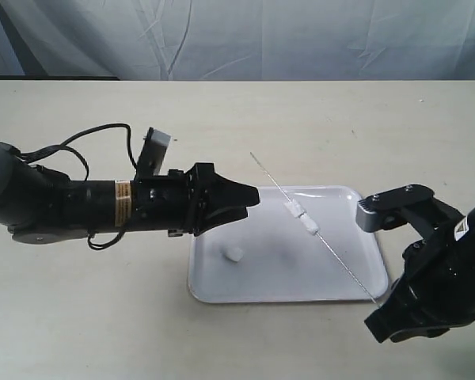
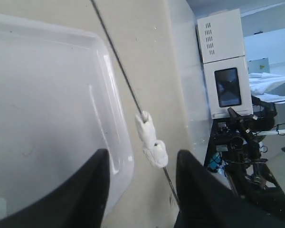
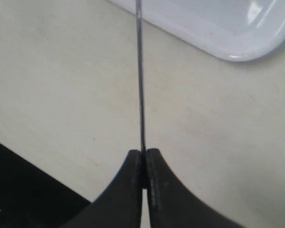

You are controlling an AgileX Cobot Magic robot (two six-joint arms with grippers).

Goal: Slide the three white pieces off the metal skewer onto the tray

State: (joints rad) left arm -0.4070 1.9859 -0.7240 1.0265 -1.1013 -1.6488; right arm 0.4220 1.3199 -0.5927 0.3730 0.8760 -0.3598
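The metal skewer [image 1: 332, 252] slants over the white tray [image 1: 261, 289], and my right gripper [image 1: 380, 310] is shut on its near end by the tray's right front corner. Two white pieces [image 1: 302, 217] sit side by side on the rod, around its middle. A third white piece [image 1: 234, 255] lies loose on the tray's left part. My left gripper [image 1: 252, 202] is open, its tips just left of the threaded pieces. In the left wrist view the two white pieces [image 2: 151, 140] sit on the skewer [image 2: 118, 61] just ahead of the open gripper [image 2: 141, 154]. In the right wrist view the gripper [image 3: 143, 154] pinches the skewer [image 3: 139, 71].
The tray rests on a beige table [image 1: 79, 317] with a pale backdrop behind it. A black cable [image 1: 103, 134] loops over my left arm. Off the table's right side stands a white box with a dark screen [image 2: 223, 61]. The table edge [image 3: 33, 166] runs close to my right gripper.
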